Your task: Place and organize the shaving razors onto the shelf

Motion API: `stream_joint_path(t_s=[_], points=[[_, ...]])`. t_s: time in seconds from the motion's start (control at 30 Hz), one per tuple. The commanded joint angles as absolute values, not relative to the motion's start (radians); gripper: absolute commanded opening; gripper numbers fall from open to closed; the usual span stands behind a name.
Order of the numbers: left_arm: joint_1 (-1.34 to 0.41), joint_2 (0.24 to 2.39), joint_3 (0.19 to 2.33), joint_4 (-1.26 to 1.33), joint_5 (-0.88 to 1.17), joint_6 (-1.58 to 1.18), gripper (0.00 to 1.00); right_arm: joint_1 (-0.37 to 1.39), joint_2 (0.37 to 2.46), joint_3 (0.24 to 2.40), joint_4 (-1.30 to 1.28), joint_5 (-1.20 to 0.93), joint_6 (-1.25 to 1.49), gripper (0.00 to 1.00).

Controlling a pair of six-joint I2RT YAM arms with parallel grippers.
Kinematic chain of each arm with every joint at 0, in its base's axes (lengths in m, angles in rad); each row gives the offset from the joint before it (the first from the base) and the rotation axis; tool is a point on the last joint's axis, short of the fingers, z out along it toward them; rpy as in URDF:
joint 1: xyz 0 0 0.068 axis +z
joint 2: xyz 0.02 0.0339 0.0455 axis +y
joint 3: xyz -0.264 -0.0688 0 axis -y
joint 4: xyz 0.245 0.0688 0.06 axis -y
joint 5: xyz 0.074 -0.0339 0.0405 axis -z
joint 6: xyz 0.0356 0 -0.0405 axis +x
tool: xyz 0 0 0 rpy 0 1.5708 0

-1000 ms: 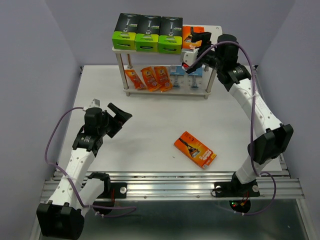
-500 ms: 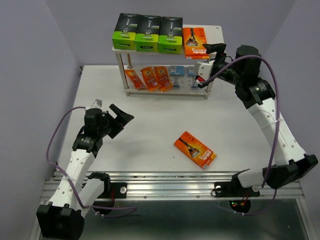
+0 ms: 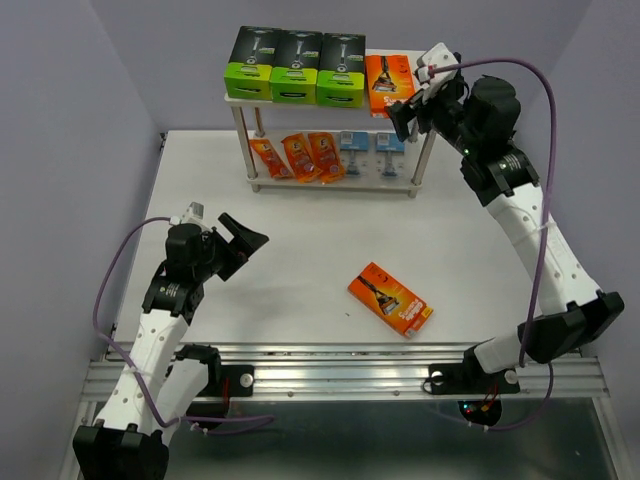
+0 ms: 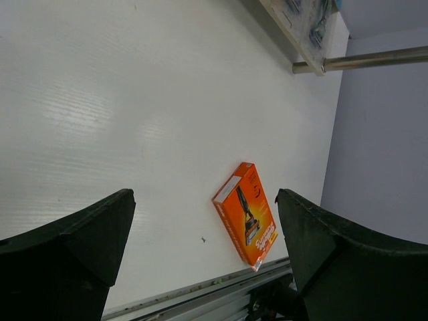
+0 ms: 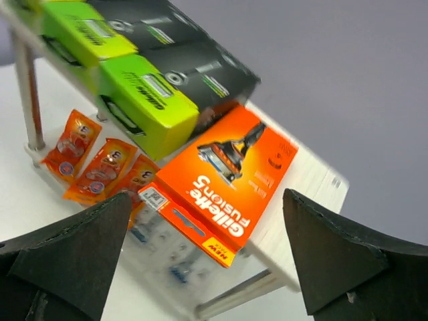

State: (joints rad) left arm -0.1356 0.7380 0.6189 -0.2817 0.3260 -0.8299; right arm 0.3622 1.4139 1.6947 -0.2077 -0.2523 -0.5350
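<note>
left gripper [image 3: 243,246]: released, empty, near-left | shelf [image 3: 330,184]: far centre, top tier holds three black-and-lime boxes [image 3: 297,66], orange Gillette Fusion5 box [image 3: 385,85] (foil packets [image 3: 300,155], blister packs [image 3: 370,150] below) | second orange box [image 3: 390,299]: on table [image 3: 300,250], near-right | right gripper [image 3: 418,88]: released, empty, at shelf's right end

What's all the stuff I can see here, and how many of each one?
green-and-black boxes: three, lime and black, in a row on the top board
orange boxes: two, orange, one on the top board beside the green ones, one flat on the table
foil packets: three, orange, lower board, left part
blister packs: two, clear blue, lower board, right part
shelf: one, pale boards, silver legs, far end of table
table: one, white
left fingers: black, open, above the table
right fingers: black, open, near the shelf's top board
</note>
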Motion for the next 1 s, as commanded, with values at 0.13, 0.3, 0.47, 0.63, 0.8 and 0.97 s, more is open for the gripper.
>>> stream_joint_path(t_s=[0.13, 0.3, 0.47, 0.63, 0.8, 0.97], points=[[-0.133, 0.755, 0.611, -0.247, 0.334, -0.802, 0.99, 0.365, 1.482, 1.793, -0.190, -0.023, 0.136, 1.00], [-0.133, 0.767, 0.603, -0.239, 0.331, -0.798, 0.99, 0.365, 1.520, 1.809, -0.201, 0.123, 0.161, 1.00], [-0.133, 0.775, 0.601, -0.239, 0.331, -0.799, 0.99, 0.365, 1.543, 1.805, -0.251, 0.163, 0.227, 1.00], [-0.133, 0.762, 0.609, -0.250, 0.322, -0.799, 0.99, 0.356, 1.565, 1.805, -0.272, 0.201, 0.271, 1.00], [-0.133, 0.758, 0.607, -0.267, 0.299, -0.799, 0.99, 0.356, 1.594, 1.813, -0.273, 0.144, 0.288, 1.00], [-0.133, 0.759, 0.603, -0.272, 0.295, -0.799, 0.99, 0.356, 1.626, 1.850, -0.273, 0.083, 0.293, 1.00]])
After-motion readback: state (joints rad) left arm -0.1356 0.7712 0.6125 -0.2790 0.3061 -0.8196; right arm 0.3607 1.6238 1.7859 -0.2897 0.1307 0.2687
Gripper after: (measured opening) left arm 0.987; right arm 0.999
